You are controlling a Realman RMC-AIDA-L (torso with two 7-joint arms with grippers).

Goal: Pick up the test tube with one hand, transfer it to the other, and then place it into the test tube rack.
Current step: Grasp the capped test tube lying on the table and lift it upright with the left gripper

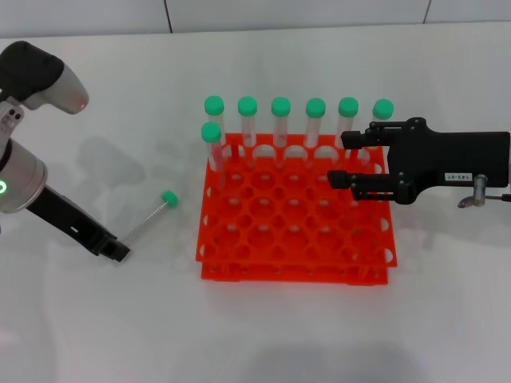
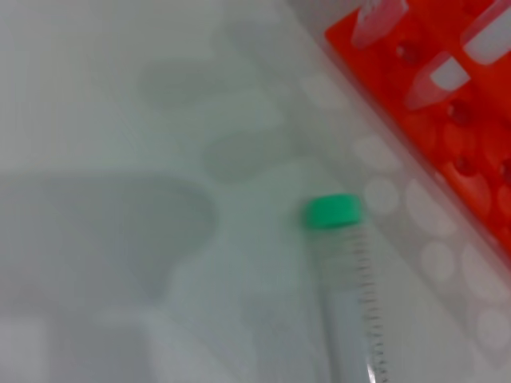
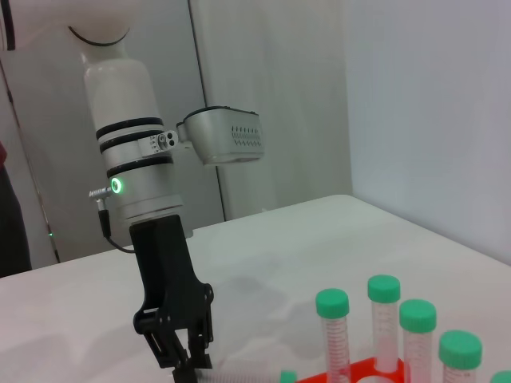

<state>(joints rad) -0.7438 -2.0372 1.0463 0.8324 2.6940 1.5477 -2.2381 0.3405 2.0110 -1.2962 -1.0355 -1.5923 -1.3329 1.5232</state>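
A test tube (image 1: pixel 150 217) with a green cap lies flat on the white table, left of the orange-red rack (image 1: pixel 295 275), cap end toward the rack. My unlabelled left gripper (image 1: pixel 118 250) points down at the table right by the tube's bottom end; I cannot tell whether it touches it. The left wrist view shows the tube (image 2: pixel 351 319) close below, beside the rack's edge (image 2: pixel 447 120). The right wrist view shows the left gripper (image 3: pixel 182 365) next to the tube (image 3: pixel 239 375). My labelled right gripper (image 1: pixel 338 159) is open and empty over the rack's back right part.
Several green-capped tubes (image 1: pixel 280 120) stand upright in the rack's back row, and one more (image 1: pixel 211 140) stands at the left end of the row in front. The right gripper's fingers are close to the rightmost standing tubes (image 1: pixel 348 120).
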